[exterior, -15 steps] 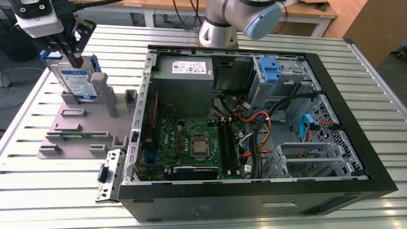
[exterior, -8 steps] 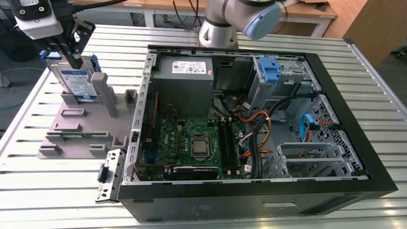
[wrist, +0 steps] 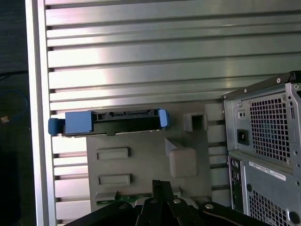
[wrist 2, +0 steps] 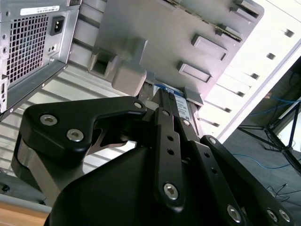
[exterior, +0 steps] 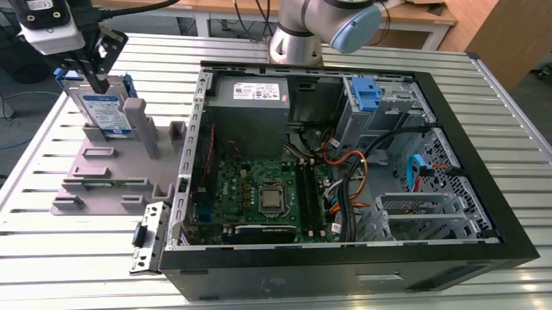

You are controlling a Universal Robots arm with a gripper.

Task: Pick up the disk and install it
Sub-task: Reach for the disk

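The disk (exterior: pixel 105 113) stands on edge in a slot of a grey plastic holder (exterior: pixel 112 174), on the exterior view's left beside the open computer case (exterior: pixel 483 187). Its white-and-blue label faces forward and blue rails run along its sides. My gripper (exterior: pixel 99 84) hangs over the disk's top edge, fingers drawn together with nothing between them. In the first wrist view the disk (wrist: pixel 117 123) shows edge-on, well beyond my gripper (wrist: pixel 157 186). In the second wrist view a corner of the disk's label (wrist 2: pixel 181 106) peeks past my gripper (wrist 2: pixel 167 101).
Inside the case lie a green motherboard (exterior: pixel 258 187), a grey power supply box (exterior: pixel 250 97), a blue latch (exterior: pixel 366 93) by the metal drive cage (exterior: pixel 405 97), and loose cables (exterior: pixel 362 168). The ribbed aluminium table (exterior: pixel 52 258) carries everything. The arm's base (exterior: pixel 298 39) stands behind the case.
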